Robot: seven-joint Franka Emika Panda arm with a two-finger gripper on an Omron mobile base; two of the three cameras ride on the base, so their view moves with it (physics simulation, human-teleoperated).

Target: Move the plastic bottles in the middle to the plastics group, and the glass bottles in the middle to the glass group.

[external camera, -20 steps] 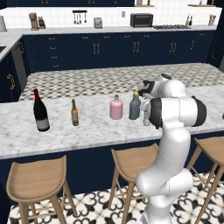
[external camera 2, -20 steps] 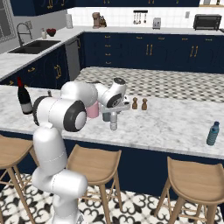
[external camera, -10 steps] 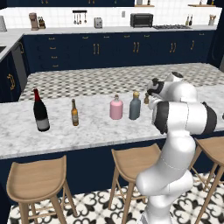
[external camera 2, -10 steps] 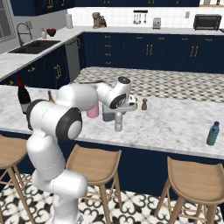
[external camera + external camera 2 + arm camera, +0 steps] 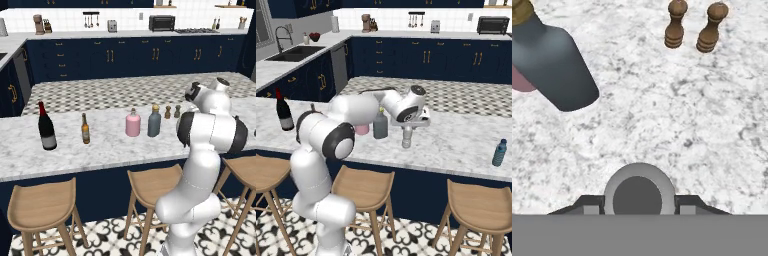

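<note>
My gripper (image 5: 409, 123) is shut on the slim clear plastic bottle (image 5: 406, 137), held upright by its neck just over the marble counter (image 5: 456, 142). In the hand view its pale round cap (image 5: 637, 192) sits between my dark fingertips (image 5: 592, 204). To its left stand the slate-blue bottle (image 5: 380, 125) with a tan cap and the pink bottle (image 5: 133, 123), side by side. The tall dark wine bottle (image 5: 47, 127) and the small amber bottle (image 5: 85, 129) stand farther left. In the left base view my own arm hides the gripper.
Two tiny brown shakers (image 5: 675, 25) (image 5: 711, 21) stand behind the held bottle. A small teal-blue bottle (image 5: 499, 152) stands alone at the counter's right end. Wooden stools (image 5: 368, 187) line the counter's near side. Bare marble lies between my gripper and the teal-blue bottle.
My gripper has carried the clear bottle to the right, away from the slate-blue and pink bottles. The other bottles have stayed put.
</note>
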